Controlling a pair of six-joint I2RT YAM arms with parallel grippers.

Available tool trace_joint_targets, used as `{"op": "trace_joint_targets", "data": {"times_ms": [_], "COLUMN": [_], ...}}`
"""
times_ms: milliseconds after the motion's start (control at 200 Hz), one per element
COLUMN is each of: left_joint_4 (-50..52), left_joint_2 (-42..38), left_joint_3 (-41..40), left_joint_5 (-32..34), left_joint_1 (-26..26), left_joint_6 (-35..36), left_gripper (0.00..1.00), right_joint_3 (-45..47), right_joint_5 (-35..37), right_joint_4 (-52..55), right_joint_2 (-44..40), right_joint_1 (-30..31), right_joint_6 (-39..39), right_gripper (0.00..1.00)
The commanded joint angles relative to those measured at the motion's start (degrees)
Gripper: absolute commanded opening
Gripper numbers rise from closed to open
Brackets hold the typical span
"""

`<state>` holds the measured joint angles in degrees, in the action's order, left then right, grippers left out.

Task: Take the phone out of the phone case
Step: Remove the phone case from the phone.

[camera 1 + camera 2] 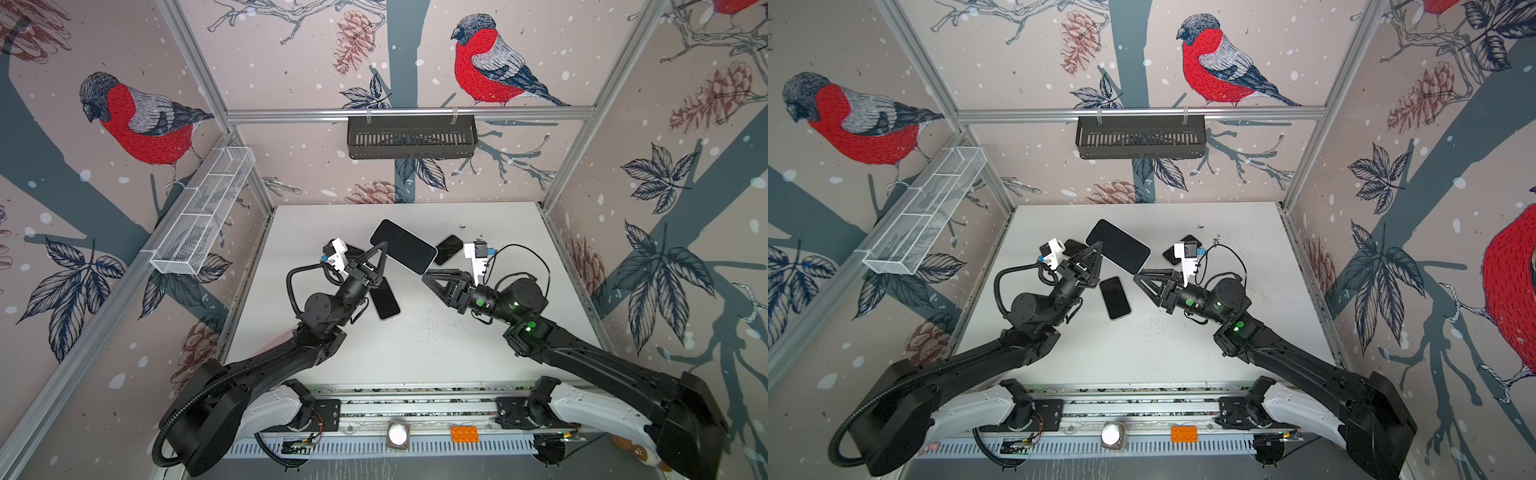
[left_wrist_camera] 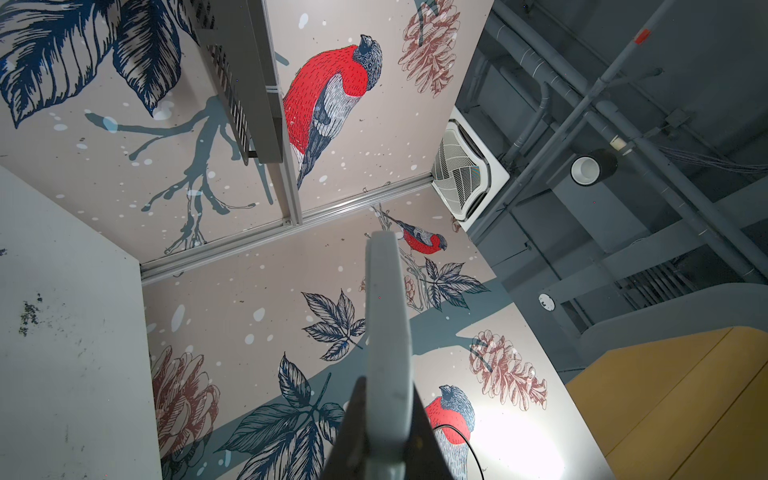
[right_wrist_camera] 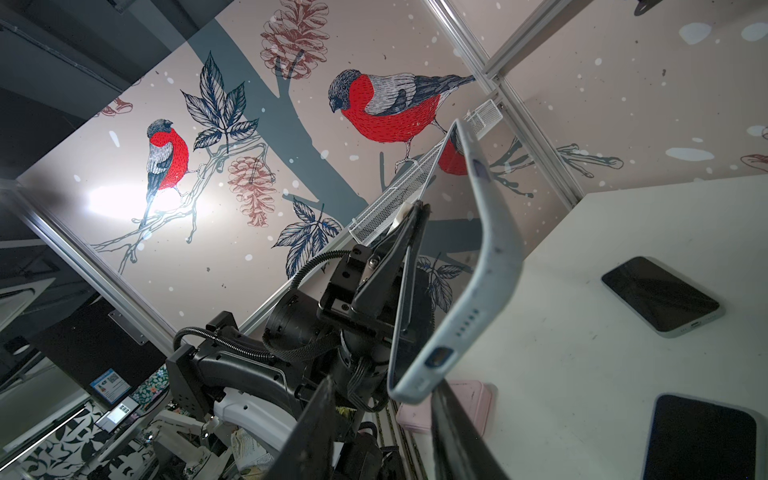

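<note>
your left tool (image 1: 384, 246) is clamped hard across the thickness of the pale blue phone case (image 3: 494, 249), at its 8 o'clock long edge. it holds the case clear of the surface (image 1: 415, 353), toward 12 o'clock, so the far corner is free for the other arm. the phone (image 1: 403, 245) sits inside, screen dark and facing up. your right tool (image 1: 426, 275) stands part open, jaws either side of the case's 5 o'clock corner by the charging port, gripping nothing yet; likely placed to peel the lip there. both arms reach in from 6 o'clock, the left tool pointing to 1 o'clock, the right to 10 o'clock.
</note>
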<state>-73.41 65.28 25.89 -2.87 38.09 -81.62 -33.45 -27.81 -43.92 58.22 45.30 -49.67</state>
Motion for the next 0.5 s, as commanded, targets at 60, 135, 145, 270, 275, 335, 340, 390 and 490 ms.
{"op": "trace_joint_targets", "data": {"times_ms": [60, 135, 145, 270, 275, 335, 340, 390, 490], "left_joint_4": [-6.1, -6.2, -6.2, -6.8, -6.8, -7.0, -7.0, -7.3, -7.7], "left_joint_2": [0.4, 0.7, 0.8, 1.3, 1.4, 1.6, 1.6, 1.9, 2.4], "left_joint_3": [0.2, 0.2, 0.2, 0.1, 0.2, 0.2, 0.3, 0.4, 0.4], "left_joint_5": [0.2, 0.2, 0.2, 0.0, 0.0, -0.2, -0.2, -0.5, -0.6], "left_joint_1": [0.2, 0.3, 0.3, 0.4, 0.4, 0.5, 0.5, 0.6, 0.7], "left_joint_6": [-0.2, -0.3, -0.3, -0.3, -0.4, -0.3, -0.3, -0.2, -0.2], "left_gripper": [0.0, 0.0, 0.0, 0.0, 0.0, 0.0, 0.0, 0.0, 0.0], "right_joint_3": [0.1, 0.2, 0.2, 0.1, 0.1, 0.1, 0.1, 0.1, 0.3], "right_joint_5": [-1.5, -1.4, -1.4, -1.5, -1.5, -1.5, -1.5, -1.5, -1.7], "right_joint_4": [-5.0, -5.0, -5.1, -4.8, -4.8, -4.6, -4.6, -4.5, -4.5], "right_joint_2": [0.6, 0.7, 0.8, 0.6, 0.6, 0.7, 0.7, 0.8, 0.8], "right_joint_1": [0.1, 0.1, 0.1, -0.1, -0.1, -0.1, -0.1, -0.2, -0.5], "right_joint_6": [-1.0, -0.9, -0.9, -0.7, -0.7, -0.5, -0.5, -0.4, -0.2], "right_gripper": [0.35, 0.33, 0.32, 0.24, 0.23, 0.2, 0.2, 0.16, 0.13]}}
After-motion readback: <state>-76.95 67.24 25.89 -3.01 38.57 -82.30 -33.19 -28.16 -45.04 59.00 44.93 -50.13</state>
